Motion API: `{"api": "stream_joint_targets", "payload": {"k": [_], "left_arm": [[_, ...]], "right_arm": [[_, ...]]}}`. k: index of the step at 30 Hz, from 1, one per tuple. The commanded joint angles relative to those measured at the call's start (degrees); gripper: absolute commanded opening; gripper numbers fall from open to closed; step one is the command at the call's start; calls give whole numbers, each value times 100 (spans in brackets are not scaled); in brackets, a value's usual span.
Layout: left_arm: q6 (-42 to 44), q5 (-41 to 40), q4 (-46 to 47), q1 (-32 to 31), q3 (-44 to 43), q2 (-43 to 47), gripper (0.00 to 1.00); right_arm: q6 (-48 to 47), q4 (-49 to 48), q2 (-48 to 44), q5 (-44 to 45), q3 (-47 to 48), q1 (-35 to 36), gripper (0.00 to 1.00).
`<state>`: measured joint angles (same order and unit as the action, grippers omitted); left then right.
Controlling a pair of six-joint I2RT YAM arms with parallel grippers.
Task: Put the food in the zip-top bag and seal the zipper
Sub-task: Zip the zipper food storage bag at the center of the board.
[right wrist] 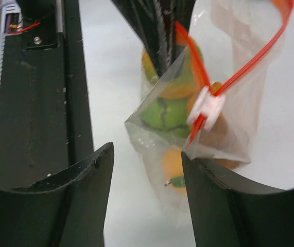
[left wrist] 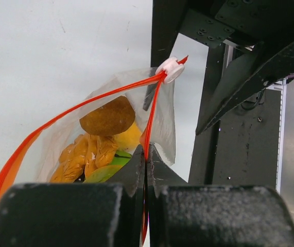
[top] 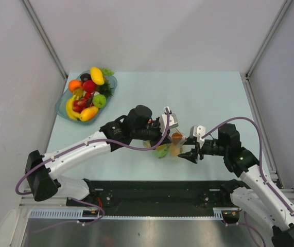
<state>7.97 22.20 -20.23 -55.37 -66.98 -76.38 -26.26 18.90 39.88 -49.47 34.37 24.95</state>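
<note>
The zip-top bag (top: 171,147) hangs between the two grippers over the near middle of the table. It holds several pieces of food: a brown one (left wrist: 108,117), orange ones (left wrist: 85,154), a green one (right wrist: 167,113). My left gripper (left wrist: 147,159) is shut on the red-orange zipper (left wrist: 85,105) near one end; the mouth gapes open. The white slider (right wrist: 206,108) sits at that same end of the zipper. My right gripper (right wrist: 147,164) is open, with the bag's corner (right wrist: 152,131) just in front of its gap and the slider beside its right fingertip.
A bluish dish (top: 62,107) at the far left holds more toy fruit (top: 88,92). The black base plate (top: 152,195) runs along the near edge under both arms. Grey walls close in the left and right sides.
</note>
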Motion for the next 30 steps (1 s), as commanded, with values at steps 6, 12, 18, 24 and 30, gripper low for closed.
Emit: {"api": "stream_joint_targets", "payload": {"k": [6,12,18,24,30], "left_arm": [[-155,153,282,-17,-35,150,0],[-173,197,318,35,-69,132,0],[-146,241,256,62,-201,-8,0],[-120,259,212,62,-254,-114,0],[-129,268,212,88,-324,-175,0]], "right_arm": [[385,-862,-24,746,131,-16,68],[420,-369,-200,501,333,-578,73],[631,-685,-104,228,386,-641,74],[675,-861,108,228,527,-377,74],[544,-870,196,351,562,-219,46]]}}
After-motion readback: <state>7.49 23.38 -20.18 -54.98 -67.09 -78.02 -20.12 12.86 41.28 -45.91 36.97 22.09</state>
